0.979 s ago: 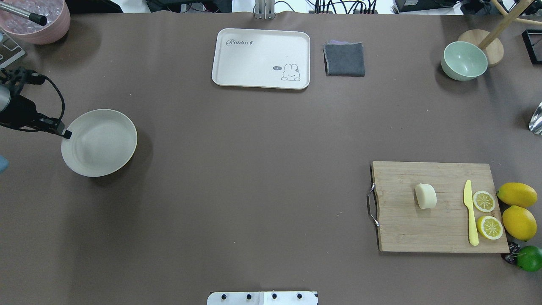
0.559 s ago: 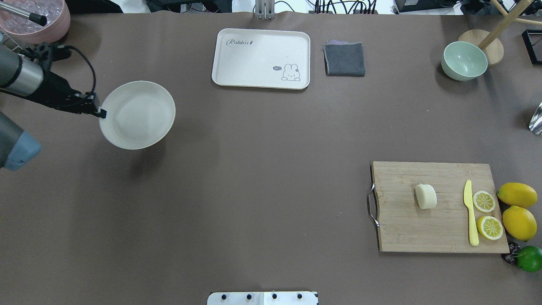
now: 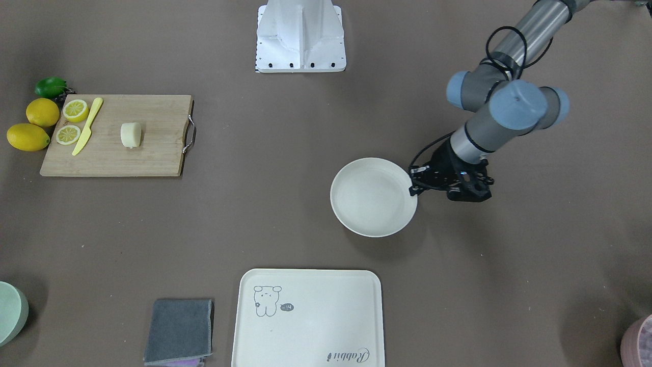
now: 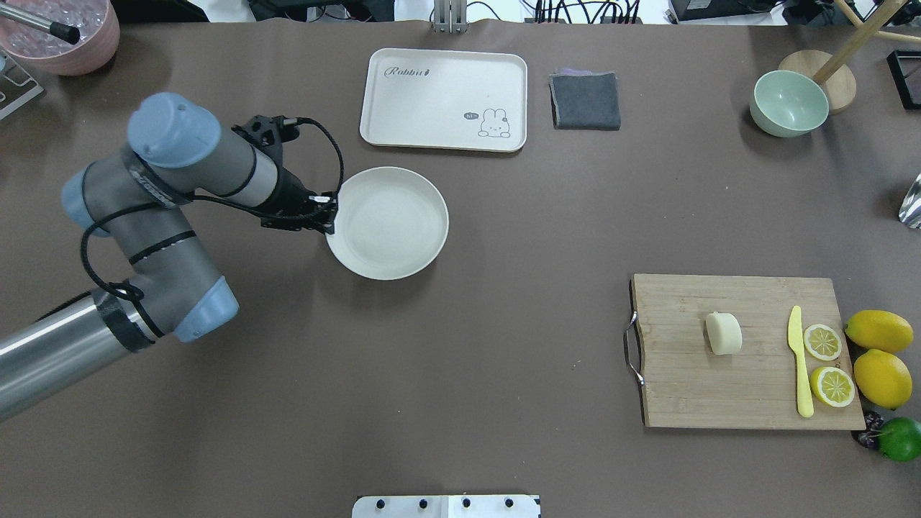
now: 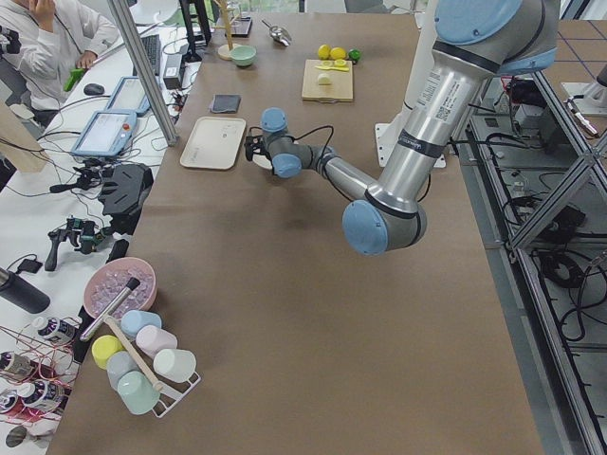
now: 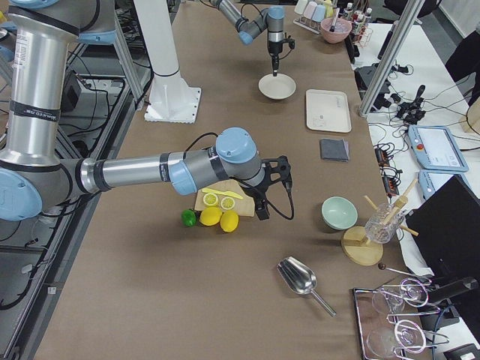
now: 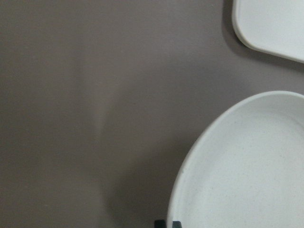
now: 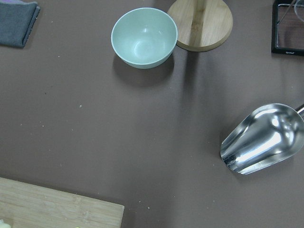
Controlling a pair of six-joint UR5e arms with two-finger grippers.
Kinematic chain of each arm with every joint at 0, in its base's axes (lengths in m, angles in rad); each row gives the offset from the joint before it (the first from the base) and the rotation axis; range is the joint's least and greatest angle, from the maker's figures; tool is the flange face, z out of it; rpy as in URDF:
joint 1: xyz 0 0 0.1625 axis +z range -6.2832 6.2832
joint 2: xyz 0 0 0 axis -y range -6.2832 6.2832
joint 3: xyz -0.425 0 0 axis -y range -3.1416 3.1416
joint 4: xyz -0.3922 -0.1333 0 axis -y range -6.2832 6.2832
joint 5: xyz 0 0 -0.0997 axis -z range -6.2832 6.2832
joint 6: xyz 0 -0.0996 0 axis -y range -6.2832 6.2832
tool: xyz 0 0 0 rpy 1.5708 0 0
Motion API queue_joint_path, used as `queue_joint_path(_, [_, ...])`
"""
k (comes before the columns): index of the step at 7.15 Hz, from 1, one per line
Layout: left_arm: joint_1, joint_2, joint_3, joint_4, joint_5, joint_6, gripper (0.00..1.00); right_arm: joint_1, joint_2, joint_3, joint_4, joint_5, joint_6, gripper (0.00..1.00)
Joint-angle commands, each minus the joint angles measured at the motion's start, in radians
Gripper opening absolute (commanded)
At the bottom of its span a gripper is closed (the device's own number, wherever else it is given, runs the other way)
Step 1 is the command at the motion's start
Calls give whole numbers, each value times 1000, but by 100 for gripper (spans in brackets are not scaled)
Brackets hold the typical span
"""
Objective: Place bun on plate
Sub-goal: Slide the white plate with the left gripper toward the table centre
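Observation:
The bun (image 4: 723, 333) lies on its side on the wooden cutting board (image 4: 748, 374) at the right, also seen from the front (image 3: 131, 134). The plate (image 4: 388, 224), round and off-white with nothing in it, is near the table's middle, just in front of the tray. My left gripper (image 4: 329, 218) is shut on the plate's left rim (image 3: 410, 183). Its wrist view shows the plate (image 7: 247, 171) and dark fingertips (image 7: 166, 223) at the bottom edge. My right gripper (image 6: 261, 212) hangs near the board's far side, seen only from the side, and it is open.
A cream tray (image 4: 444, 98) with a rabbit drawing and a grey cloth (image 4: 586, 100) lie at the back. A green bowl (image 4: 788, 103) stands back right, with a metal scoop (image 8: 261, 142) nearby. A yellow knife (image 4: 799, 360), lemon halves (image 4: 822, 342), whole lemons (image 4: 879, 331) and a lime (image 4: 899, 439) are at the board.
My left arm has carried the plate from the table's left edge rightward to the middle, in front of the tray. The bun and board have not moved.

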Motion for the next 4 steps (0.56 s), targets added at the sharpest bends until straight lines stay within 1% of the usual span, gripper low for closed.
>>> queue_joint_path(1, [103,-60,-7,37,61,-71,0,0,-2,0,-1,0,0,100])
queue_joint_path(2, [132,-66,-8,37,90,-82,0,0,-5,0,-1,0,0,100])
queue_joint_path(3, [156,-72,-11,36,101,-80,4,0,-7,0,-1,0,1,100])
queue_joint_path(4, [160,-69,-27,31,103,-77,97,-2,-7,0,-1,0,1,100])
